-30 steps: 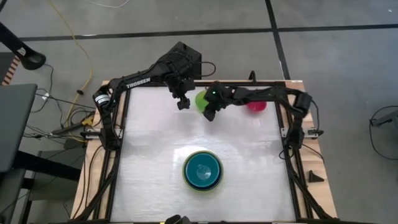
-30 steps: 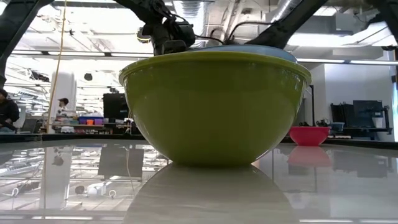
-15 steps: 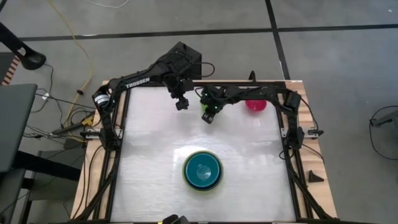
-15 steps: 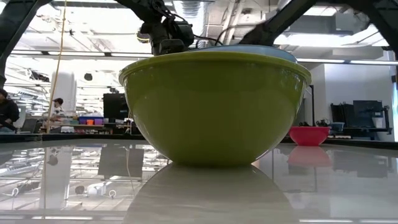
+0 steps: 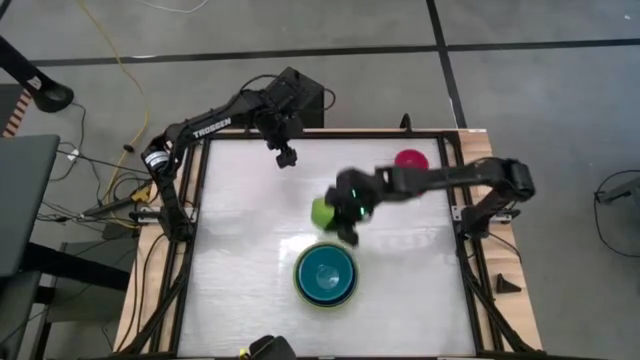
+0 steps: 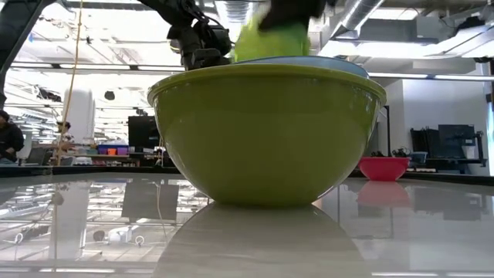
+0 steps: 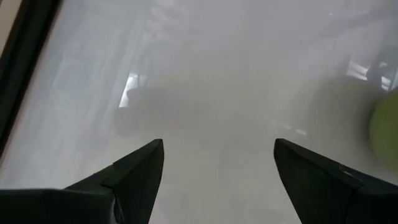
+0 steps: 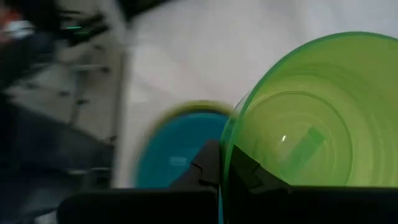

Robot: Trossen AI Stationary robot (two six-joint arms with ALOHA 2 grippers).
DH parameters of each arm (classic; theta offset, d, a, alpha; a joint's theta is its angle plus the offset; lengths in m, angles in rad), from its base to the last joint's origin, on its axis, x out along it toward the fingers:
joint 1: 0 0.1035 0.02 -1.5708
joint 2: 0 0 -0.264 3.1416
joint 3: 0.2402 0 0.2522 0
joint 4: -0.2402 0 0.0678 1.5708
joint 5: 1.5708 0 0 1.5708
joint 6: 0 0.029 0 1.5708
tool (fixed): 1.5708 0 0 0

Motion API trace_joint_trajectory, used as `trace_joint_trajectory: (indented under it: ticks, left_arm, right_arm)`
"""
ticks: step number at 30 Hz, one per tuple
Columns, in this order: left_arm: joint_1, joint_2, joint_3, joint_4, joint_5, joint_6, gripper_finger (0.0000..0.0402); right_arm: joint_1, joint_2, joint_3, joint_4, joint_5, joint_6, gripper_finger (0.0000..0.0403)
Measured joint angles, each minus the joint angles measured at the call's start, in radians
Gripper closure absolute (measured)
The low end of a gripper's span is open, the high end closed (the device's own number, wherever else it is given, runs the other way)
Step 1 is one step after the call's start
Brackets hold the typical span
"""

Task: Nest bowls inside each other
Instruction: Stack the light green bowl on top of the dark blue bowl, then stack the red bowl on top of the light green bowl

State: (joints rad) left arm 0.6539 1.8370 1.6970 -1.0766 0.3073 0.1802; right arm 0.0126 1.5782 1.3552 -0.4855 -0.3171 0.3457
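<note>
Three bowls sit nested at the near middle: olive-green [image 5: 298, 283] outermost, light blue [image 6: 340, 65], and teal [image 5: 326, 270] inside. The small lime-green bowl [image 5: 320, 211] hangs in the air just beyond the stack, with my right gripper [image 5: 336, 214] shut on it. In the low view it shows blurred above the olive bowl [image 6: 266, 131]. The magenta-red bowl [image 5: 411, 161] rests on its base at the far right. My left gripper [image 5: 286, 156] hovers open over the far side, with nothing between its fingers [image 7: 140, 168]. My right gripper holds the lime-green bowl by its rim [image 8: 225, 155], with one finger [image 8: 208, 167] outside the wall and the other inside, seen through the plastic. The bowl is lifted clear of the table and tilted, its opening turned toward the wrist.
A black frame [image 5: 196, 230] and wooden edging border the white table. Bare table lies to the left and right of the stack. Beyond the table the low view shows a room with desks and a person [image 6: 9, 139] at the far left.
My right gripper has risen from the far edge with the lime-green bowl and swung quickly toward the near edge, ending close above the nested stack. The bowl has been lifted clear of the table. My left gripper has drawn back slightly toward the far left corner.
</note>
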Motion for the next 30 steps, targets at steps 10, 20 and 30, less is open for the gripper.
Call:
trace_joint_trajectory:
  ticks: [10,20,30]
  left_arm:
    - [0.008,0.000,0.000,-0.003,0.002,-0.011,0.0109]
    - [0.005,0.000,0.000,-0.007,0.030,-0.063,0.0109]
    - [-0.012,0.000,0.000,-0.010,0.030,-0.071,0.0109]
  right_arm:
    - [0.264,0.160,0.000,0.079,0.073,0.152,0.0378]
    - [0.299,0.304,-0.001,0.127,0.111,0.248,0.0280]
    - [0.264,0.158,0.001,0.134,0.234,0.283,0.0079]
